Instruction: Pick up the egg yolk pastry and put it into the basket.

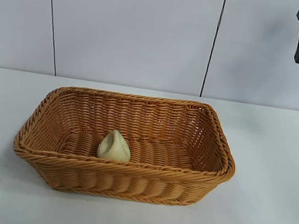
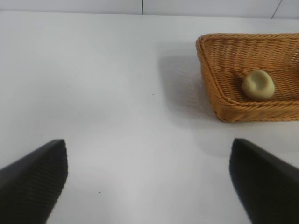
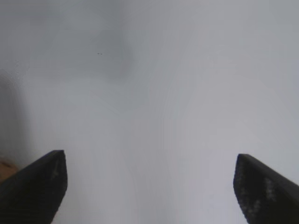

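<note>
Just one pastry (image 1: 114, 146), one basket (image 1: 128, 186)

A plain white table (image 1: 268, 218) fills the lower half of the exterior view, meeting a pale panelled wall along a line a little above mid-frame. Directly on it, centred in the frame, sits the basket (image 1: 128, 184), orange-brown wicker with a thick braided rim. It casts a soft shadow to its left. A tiny dark speck marks the tabletop at the left edge.

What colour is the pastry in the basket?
Pale yellow-cream egg yolk pastry, clearest in the exterior view.
</note>
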